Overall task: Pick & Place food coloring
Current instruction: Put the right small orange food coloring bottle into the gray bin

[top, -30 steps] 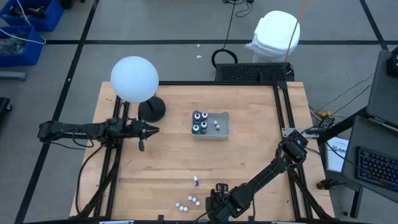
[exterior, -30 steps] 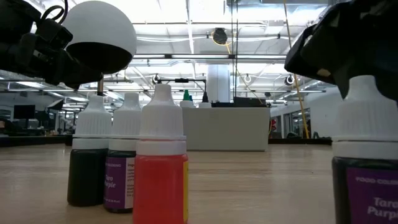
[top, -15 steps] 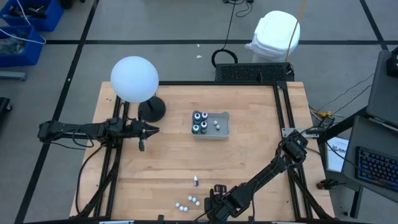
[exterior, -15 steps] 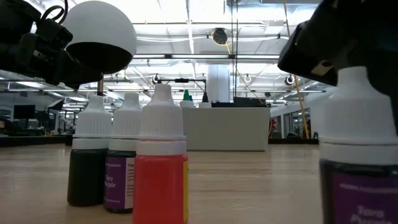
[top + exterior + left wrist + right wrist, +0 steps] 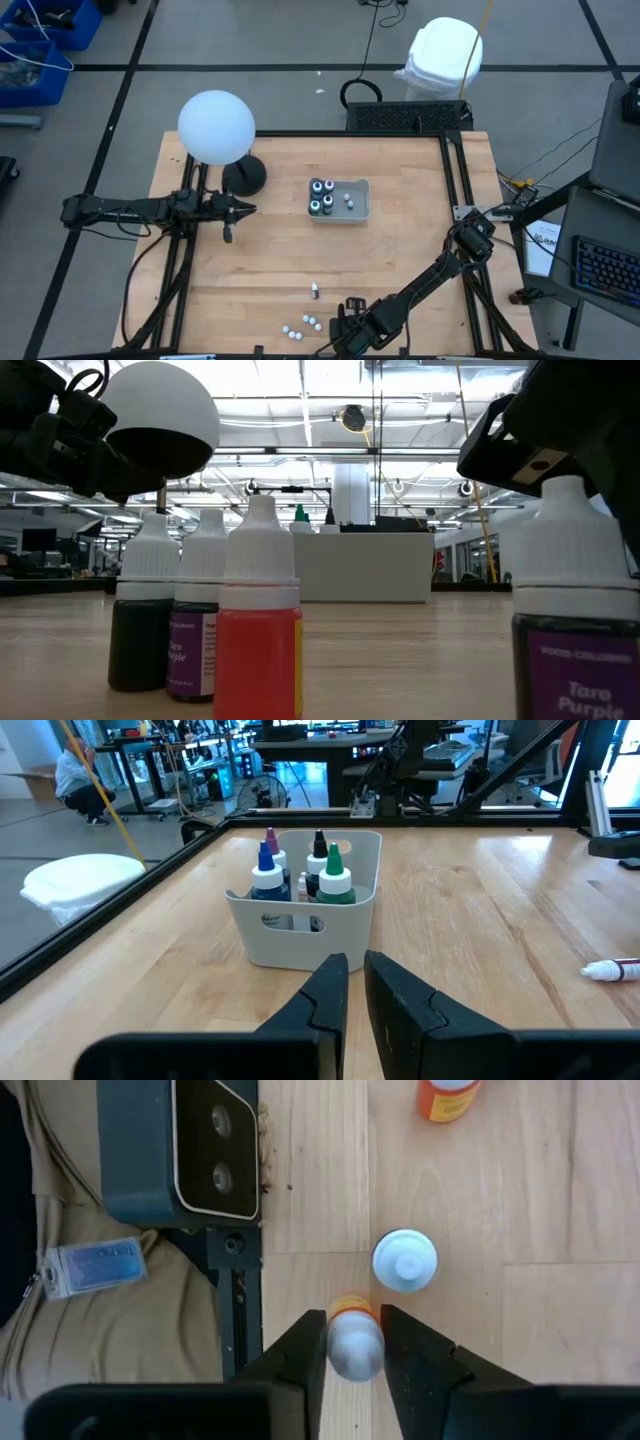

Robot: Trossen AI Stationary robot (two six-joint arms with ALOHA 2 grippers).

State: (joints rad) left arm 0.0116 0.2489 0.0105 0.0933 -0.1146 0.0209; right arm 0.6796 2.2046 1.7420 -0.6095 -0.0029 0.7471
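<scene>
Right pincer [image 5: 354, 1342] low at the desk [image 5: 400, 240] near edge, fingers clamped on a white-capped vial [image 5: 354, 1348]; another vial [image 5: 405, 1261] stands just beside. Left pincer [image 5: 356, 982] nearly closed, empty, facing the tray [image 5: 300, 925] holding bottles [image 5: 335, 885]

Right claw [image 5: 355, 1342] points straight down at the wooden desk [image 5: 560, 1210], its two dark fingers [image 5: 300, 1350] set on either side of a small white-capped bottle with an orange body [image 5: 353, 1342], close against its sides. Just beside that bottle stands a second white-capped bottle [image 5: 405, 1262], seen cap-on, and farther off an orange bottle [image 5: 448, 1098] is cut by the frame edge. At the desk's edge sits a blue-grey box with a dark panel carrying two round lenses [image 5: 180, 1155], with a small blue tag [image 5: 92, 1266] near it on tan fabric.
</scene>
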